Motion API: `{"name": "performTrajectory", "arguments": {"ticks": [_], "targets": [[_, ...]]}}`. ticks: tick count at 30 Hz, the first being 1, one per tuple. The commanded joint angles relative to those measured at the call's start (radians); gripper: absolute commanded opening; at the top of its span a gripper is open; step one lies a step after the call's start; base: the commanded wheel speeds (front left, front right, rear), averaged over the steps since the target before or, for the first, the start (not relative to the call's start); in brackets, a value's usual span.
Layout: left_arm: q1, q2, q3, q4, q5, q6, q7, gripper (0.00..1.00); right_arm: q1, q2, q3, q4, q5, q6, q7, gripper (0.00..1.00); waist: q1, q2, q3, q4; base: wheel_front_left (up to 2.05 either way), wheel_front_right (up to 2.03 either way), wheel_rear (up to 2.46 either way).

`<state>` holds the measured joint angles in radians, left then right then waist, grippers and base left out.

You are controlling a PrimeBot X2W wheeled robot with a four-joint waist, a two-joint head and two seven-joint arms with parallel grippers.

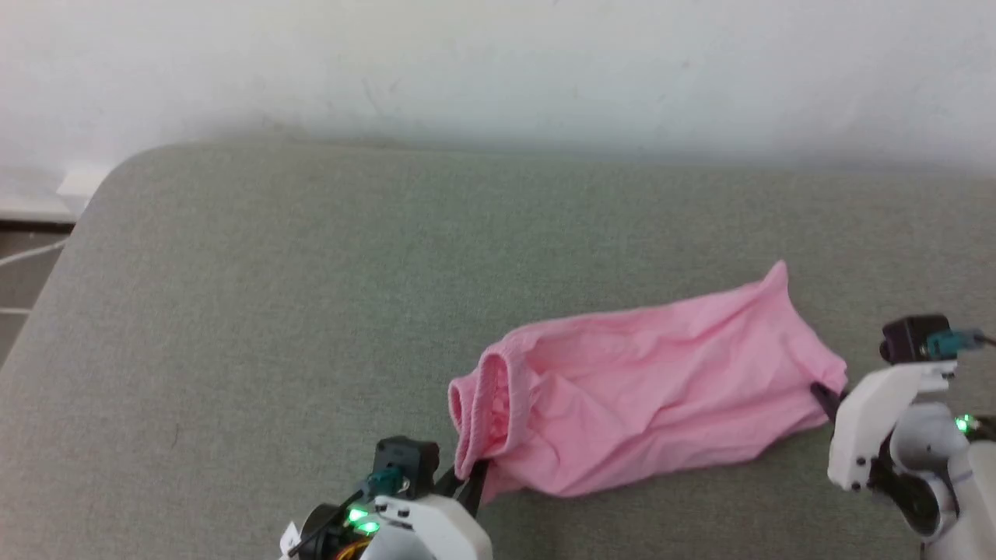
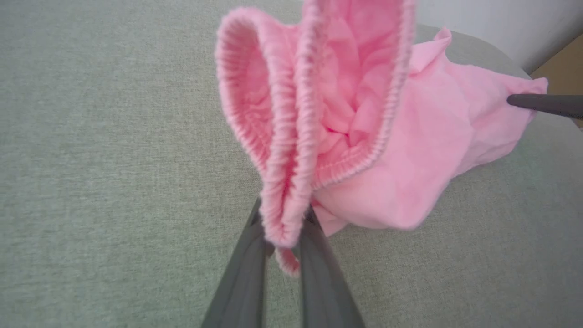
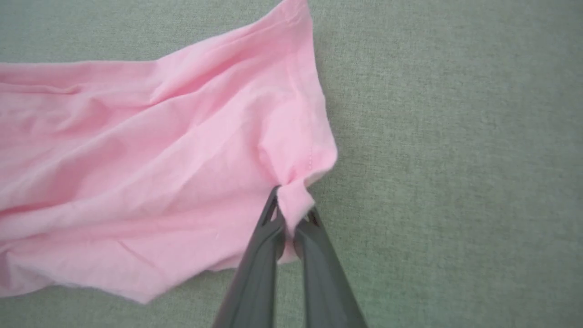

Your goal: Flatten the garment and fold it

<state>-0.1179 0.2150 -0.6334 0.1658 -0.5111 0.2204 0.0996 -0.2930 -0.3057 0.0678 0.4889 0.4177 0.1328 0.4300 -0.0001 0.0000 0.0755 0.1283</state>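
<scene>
Two grippers hold one pink garment point(image 1: 646, 389) by its opposite ends on a table point(image 1: 233, 311) covered in grey-green cloth.

Nearest, at the bottom edge of the head view, is the left gripper point(image 1: 475, 476). Its dark fingers point(image 2: 248, 273) are pressed together on the garment's gathered, ribbed edge. In the left wrist view the left gripper point(image 2: 282, 221) pinches that ribbed band where two loops of it meet, and a short bit of band pokes out below the grip. The loops stand up above the fingers, showing crumpled pink cloth point(image 2: 410, 150) inside.

At the lower right of the head view, a little farther off, the right gripper point(image 1: 825, 398) has its fingers closed on the other end. The right wrist view shows the right gripper point(image 3: 291, 212) with its fingers point(image 3: 259, 273) nipped onto a small bunch of cloth at a hemmed corner. From there the garment point(image 3: 136, 159) spreads away to that view's left, wrinkled and lying on the table.

Between the two grips the garment runs across the right half of the table, creased along its length. Its far right corner rises to a small point.

Beyond it the table is bare cloth up to its rounded far left corner. Behind the table stands a plain white wall point(image 1: 498, 62).
</scene>
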Motion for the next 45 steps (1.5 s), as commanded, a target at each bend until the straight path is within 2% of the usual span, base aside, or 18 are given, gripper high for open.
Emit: {"name": "performTrajectory", "arguments": {"ticks": [1,8,14,19,26,27,28,29,30,36,39,45], "targets": [[0.024,0.019,0.006,-0.019,-0.011,-0.005,0.008,0.0,0.045,-0.005,-0.008,-0.036,0.012,-0.002,0.002,0.0,0.0001,0.0,-0.057,-0.037,0.0,0.0,0.0],[0.104,0.067,0.015,-0.108,-0.067,-0.012,0.063,0.0,0.272,0.033,-0.101,-0.252,0.004,-0.002,0.068,0.0,0.0001,0.0,-0.094,-0.06,0.0,0.0,0.0],[0.142,0.081,0.03,-0.113,-0.132,-0.016,0.121,0.0,0.424,0.112,-0.174,-0.382,-0.056,-0.002,0.134,0.0,0.0001,0.0,-0.084,-0.07,0.0,0.0,0.0],[0.116,0.072,0.032,-0.057,-0.156,-0.031,0.144,0.0,0.458,0.143,-0.184,-0.403,-0.088,-0.002,0.147,0.0,0.0001,0.0,-0.059,-0.07,0.0,0.0,0.0],[0.071,0.06,0.029,0.044,-0.155,-0.038,0.146,0.0,0.434,0.137,-0.16,-0.357,-0.104,-0.002,0.123,0.0,0.0001,0.0,-0.04,-0.069,0.0,0.0,0.0],[0.067,0.061,0.027,0.054,-0.149,-0.034,0.145,0.11,0.43,0.136,-0.157,-0.351,-0.104,-0.002,0.119,0.0,0.0001,0.0,-0.04,-0.068,0.0,0.0,0.0],[0.062,0.062,0.024,0.063,-0.142,-0.031,0.143,0.56,0.425,0.136,-0.155,-0.346,-0.099,-0.002,0.114,0.0,0.0001,0.0,-0.041,-0.066,0.0,0.0,0.0],[0.059,0.061,0.023,0.071,-0.139,-0.029,0.142,1.0,0.421,0.135,-0.152,-0.346,-0.094,-0.002,0.106,0.4,0.0001,0.0,-0.044,-0.063,0.0,0.0,0.0],[0.057,0.062,0.023,0.074,-0.136,-0.027,0.138,1.0,0.418,0.134,-0.152,-0.347,-0.087,-0.002,0.097,1.0,0.0001,0.0,-0.048,-0.061,0.0,0.0,0.0],[0.07,0.073,0.047,0.047,-0.135,-0.016,0.088,1.0,0.409,0.123,-0.167,-0.387,-0.062,-0.002,0.056,1.0,0.0001,0.0,-0.086,-0.055,0.0,0.0,0.0],[0.096,0.09,0.074,-0.011,-0.147,-0.016,0.047,1.0,0.414,0.12,-0.188,-0.435,-0.052,-0.002,0.046,1.0,0.0001,0.0,-0.106,-0.051,0.0,0.0,0.0],[0.104,0.139,0.126,-0.146,-0.071,-0.007,-0.144,1.0,0.43,0.113,-0.227,-0.502,-0.03,-0.002,0.01,1.0,0.0001,0.0,-0.11,-0.037,0.0,0.0,0.0]]}}
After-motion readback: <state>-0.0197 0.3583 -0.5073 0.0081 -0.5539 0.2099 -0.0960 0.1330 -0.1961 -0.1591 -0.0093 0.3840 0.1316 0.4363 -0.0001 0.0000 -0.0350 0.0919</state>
